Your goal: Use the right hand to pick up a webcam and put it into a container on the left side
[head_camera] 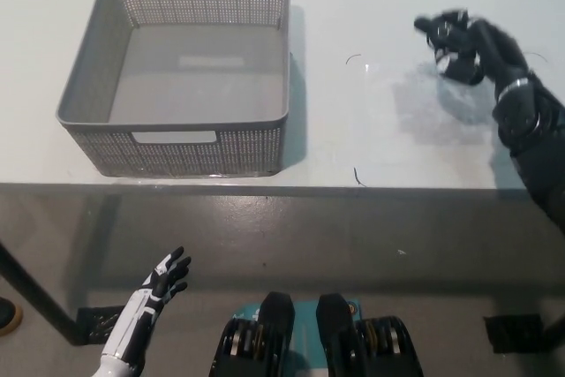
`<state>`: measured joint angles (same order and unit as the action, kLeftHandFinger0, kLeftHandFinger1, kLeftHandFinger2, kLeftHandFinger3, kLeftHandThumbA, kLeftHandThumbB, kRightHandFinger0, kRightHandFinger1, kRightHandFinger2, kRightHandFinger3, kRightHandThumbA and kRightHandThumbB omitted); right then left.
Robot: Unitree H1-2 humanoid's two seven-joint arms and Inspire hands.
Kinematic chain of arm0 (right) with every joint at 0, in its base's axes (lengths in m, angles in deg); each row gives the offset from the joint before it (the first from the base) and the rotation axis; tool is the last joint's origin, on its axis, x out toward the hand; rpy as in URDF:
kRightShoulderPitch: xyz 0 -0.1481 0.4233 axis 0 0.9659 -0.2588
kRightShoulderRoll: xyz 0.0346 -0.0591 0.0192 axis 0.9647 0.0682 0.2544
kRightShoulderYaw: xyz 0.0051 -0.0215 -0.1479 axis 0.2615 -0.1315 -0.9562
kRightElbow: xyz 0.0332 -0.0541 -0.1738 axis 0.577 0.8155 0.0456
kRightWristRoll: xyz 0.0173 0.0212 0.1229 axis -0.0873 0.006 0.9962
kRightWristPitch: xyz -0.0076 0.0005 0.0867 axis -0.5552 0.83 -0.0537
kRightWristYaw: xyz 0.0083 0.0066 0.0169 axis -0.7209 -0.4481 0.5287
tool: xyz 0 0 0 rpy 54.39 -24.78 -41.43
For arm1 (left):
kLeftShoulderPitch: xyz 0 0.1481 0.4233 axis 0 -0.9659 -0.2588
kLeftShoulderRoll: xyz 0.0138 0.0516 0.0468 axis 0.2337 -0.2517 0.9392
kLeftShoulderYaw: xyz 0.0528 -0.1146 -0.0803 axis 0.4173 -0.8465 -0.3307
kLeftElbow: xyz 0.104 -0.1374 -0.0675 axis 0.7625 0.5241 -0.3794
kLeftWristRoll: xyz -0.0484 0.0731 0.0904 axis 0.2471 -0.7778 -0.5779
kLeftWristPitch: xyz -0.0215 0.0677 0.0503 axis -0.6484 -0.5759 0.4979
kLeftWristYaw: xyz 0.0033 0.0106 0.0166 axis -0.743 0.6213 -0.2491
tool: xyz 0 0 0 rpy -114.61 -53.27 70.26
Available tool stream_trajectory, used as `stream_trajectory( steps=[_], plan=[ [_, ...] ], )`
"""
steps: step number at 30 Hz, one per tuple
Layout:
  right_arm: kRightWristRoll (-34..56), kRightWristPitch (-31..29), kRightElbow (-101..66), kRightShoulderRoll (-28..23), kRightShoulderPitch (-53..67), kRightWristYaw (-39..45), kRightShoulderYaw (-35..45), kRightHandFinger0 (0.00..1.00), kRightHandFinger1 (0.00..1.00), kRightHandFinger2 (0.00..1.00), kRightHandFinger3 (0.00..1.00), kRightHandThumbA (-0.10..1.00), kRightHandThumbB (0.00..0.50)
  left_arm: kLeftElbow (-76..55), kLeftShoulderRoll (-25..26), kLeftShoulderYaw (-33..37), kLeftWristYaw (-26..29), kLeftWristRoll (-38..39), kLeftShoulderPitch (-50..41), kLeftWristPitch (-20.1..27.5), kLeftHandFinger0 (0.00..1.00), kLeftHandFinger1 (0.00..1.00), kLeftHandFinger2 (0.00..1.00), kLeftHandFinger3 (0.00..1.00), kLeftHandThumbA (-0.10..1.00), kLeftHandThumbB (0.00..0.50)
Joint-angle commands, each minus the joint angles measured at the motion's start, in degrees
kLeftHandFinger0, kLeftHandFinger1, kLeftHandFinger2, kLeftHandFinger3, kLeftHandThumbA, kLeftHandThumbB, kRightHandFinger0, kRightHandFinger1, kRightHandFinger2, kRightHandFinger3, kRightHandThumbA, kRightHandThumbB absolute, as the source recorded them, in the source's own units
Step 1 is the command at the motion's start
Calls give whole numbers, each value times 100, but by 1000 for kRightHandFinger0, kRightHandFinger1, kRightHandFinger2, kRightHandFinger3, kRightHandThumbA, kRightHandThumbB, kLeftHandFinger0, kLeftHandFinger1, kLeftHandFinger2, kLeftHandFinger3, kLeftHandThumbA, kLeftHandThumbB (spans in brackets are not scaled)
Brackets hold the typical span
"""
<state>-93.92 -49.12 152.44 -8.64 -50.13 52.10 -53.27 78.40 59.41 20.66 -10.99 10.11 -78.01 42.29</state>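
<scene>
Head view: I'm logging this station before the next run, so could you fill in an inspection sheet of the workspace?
Surface: white table, a few thin dark marks on it.
Job's things: grey mesh basket at the table's left, nothing seen inside; webcam, small and dark, held in the right hand above the table's right side.
Clutter: nothing seen.
Hands: right hand closed on the webcam, raised off the table; left hand rests low below the table edge, fingers apart, holding nothing.
Cables: nothing seen.
Surroundings: grey floor below the table, dark table leg at lower left.
</scene>
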Motion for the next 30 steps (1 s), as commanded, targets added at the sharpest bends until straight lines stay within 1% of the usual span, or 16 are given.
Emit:
stream_trajectory(
  steps=[1,2,3,5,8,10,12,14,18,19,20,21,23,26,29,30],
  plan=[
    [333,-320,-473,-211,-840,-251,321,6,433,794,858,-100,168,-158,67,-61,-54,71,79,96,1000,1000,1000,1000,1000,133],
    [336,-332,-510,-211,-862,-242,360,0,414,782,853,-100,168,-155,66,-62,-55,73,79,96,1000,1000,1000,1000,1000,136],
    [322,-350,-587,-208,-918,-274,389,0,368,740,833,-100,175,-158,72,-61,-61,72,83,90,1000,1000,1000,1000,1000,144],
    [336,-276,-891,-185,-1029,-197,464,0,326,719,831,-100,163,-164,80,-59,-76,84,86,68,1000,1000,1000,1000,1000,142],
    [361,-130,-1367,-105,-1089,-97,557,0,356,779,854,-100,171,-167,77,-61,-81,99,81,82,1000,1000,1000,1000,1000,121],
    [364,-34,-1744,-31,-1081,10,584,0,358,778,848,-100,174,-176,84,-59,-91,106,71,83,1000,1000,1000,1000,1000,119],
    [388,-2,-2134,52,-1048,163,579,0,309,723,835,-100,173,-183,95,-56,-98,103,71,76,1000,1000,1000,1000,1000,120],
    [287,358,-2620,218,-1036,225,523,0,296,712,829,-100,156,-183,97,-60,-105,126,84,62,1000,1000,1000,1000,1000,121],
    [308,703,-3119,548,-1063,380,500,0,304,743,854,-100,152,-181,110,-47,-103,95,108,66,1000,1000,1000,1000,1000,132],
    [361,684,-3103,700,-1112,403,504,0,231,637,842,-100,148,-186,106,-45,-96,85,105,60,1000,1000,1000,1000,1000,134],
    [348,558,-3008,801,-1171,381,472,0,185,597,836,-100,139,-187,100,-47,-99,102,113,50,1000,1000,1000,1000,1000,142],
    [359,631,-3024,904,-1216,431,470,0,191,600,842,-100,134,-184,95,-47,-102,114,127,49,1000,1000,1000,1000,1000,142],
    [370,490,-2884,1181,-1331,401,430,0,225,646,850,-100,150,-217,92,-50,-104,130,118,12,1000,1000,1000,1000,1000,137],
    [353,548,-2753,1452,-1408,402,408,0,276,720,847,-100,155,-192,80,-35,-98,117,141,31,1000,1000,1000,1000,1000,139],
    [299,568,-2549,1788,-1476,444,293,0,286,728,858,-100,145,-188,82,-17,-113,115,134,41,1000,1000,1000,1000,1000,141],
    [243,472,-2340,1914,-1509,350,234,0,289,728,859,-100,157,-208,90,-12,-118,108,121,37,1000,1000,1000,1000,1000,142]
  ],
)
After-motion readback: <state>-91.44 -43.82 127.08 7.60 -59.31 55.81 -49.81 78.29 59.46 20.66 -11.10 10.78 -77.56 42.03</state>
